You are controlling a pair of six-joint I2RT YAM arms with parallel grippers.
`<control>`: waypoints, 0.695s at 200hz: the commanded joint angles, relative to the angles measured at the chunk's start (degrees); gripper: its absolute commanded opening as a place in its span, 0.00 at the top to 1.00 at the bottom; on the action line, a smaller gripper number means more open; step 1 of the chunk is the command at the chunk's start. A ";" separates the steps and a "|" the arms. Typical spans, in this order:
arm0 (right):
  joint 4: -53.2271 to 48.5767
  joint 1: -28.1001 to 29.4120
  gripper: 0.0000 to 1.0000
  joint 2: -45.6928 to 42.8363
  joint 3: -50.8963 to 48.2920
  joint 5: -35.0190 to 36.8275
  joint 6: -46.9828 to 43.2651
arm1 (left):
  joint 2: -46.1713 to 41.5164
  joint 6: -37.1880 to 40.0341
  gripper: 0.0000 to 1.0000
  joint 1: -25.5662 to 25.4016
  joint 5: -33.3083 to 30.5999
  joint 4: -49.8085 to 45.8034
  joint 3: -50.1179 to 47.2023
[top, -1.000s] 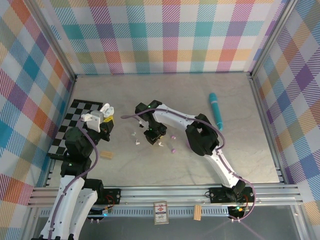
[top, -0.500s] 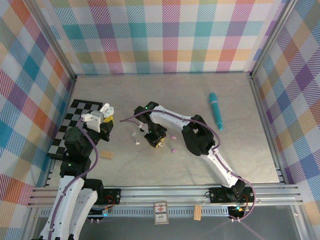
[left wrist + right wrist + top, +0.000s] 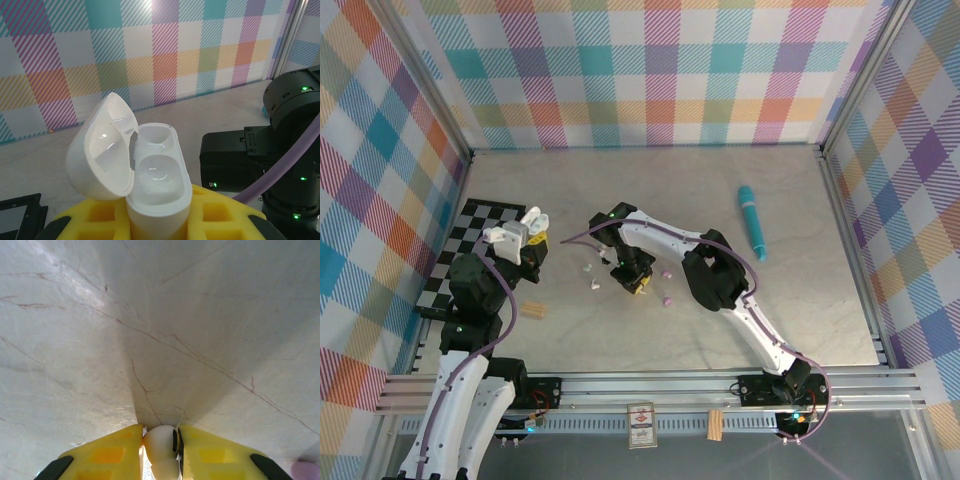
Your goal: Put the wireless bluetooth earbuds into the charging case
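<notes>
My left gripper (image 3: pixel 527 238) is shut on the white charging case (image 3: pixel 159 192), which it holds upright above the table's left side. The case's lid (image 3: pixel 102 150) is swung open and both wells are empty. Near the table's middle, my right gripper (image 3: pixel 636 282) points down at the tabletop. Its yellow fingers (image 3: pixel 107 455) are shut on a white earbud (image 3: pixel 161 444). Two more whitish earbuds (image 3: pixel 590 277) lie just left of that gripper. Two pink earbuds (image 3: pixel 666 274) (image 3: pixel 667 299) lie just right of it.
A long teal cylinder (image 3: pixel 752 222) lies at the far right. A checkerboard mat (image 3: pixel 455 262) covers the left edge, with a small wooden block (image 3: pixel 532 311) beside it. A card box (image 3: pixel 640 424) and another wooden block (image 3: pixel 716 424) sit on the front rail.
My right gripper has moved slightly down over a white earbud on the table and closed on it. The left arm and the case have not moved.
</notes>
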 commanded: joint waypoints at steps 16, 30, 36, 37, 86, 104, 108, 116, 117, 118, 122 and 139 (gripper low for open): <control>4.43 -0.17 0.77 -3.00 -3.14 -4.77 2.69 | 0.17 1.36 1.00 0.71 3.30 1.72 1.09; 7.37 -0.91 0.77 -6.29 -6.27 -6.10 3.86 | 0.59 0.91 1.00 0.76 4.25 2.31 0.88; 8.77 -1.26 0.76 -7.70 -7.84 -6.72 4.41 | 0.92 0.55 1.00 0.75 4.77 2.68 0.75; 9.07 -1.33 0.76 -8.05 -8.11 -6.83 4.49 | 0.94 0.47 1.00 0.76 4.82 2.70 0.77; 23.34 -5.18 0.75 -21.59 -22.07 -10.81 9.71 | 4.11 -3.75 1.00 0.34 8.35 9.00 -0.29; 30.99 -6.85 0.76 -27.85 -28.05 -12.94 12.31 | 5.55 -5.58 1.00 -0.81 8.69 12.34 -0.98; 32.38 -7.20 0.77 -29.24 -29.27 -13.42 12.85 | 5.84 -5.98 1.00 -1.17 8.48 13.07 -1.13; 35.48 -7.91 0.77 -31.75 -31.35 -14.30 13.73 | 6.54 -6.67 1.00 -1.99 8.21 14.42 -1.43; 35.79 -8.04 0.77 -32.12 -31.60 -14.44 13.85 | 6.57 -6.74 1.00 -2.06 8.25 14.59 -1.51; 36.07 -8.06 0.77 -32.44 -31.77 -14.56 13.96 | 6.67 -6.82 1.00 -2.14 8.27 14.77 -1.55; 37.13 -8.35 0.77 -33.58 -32.62 -14.99 14.43 | 7.08 -7.03 1.00 -2.58 8.28 15.47 -1.72; 41.19 -9.43 0.77 -37.99 -35.02 -16.22 16.08 | 8.27 -7.97 1.00 -4.95 7.84 18.79 -2.46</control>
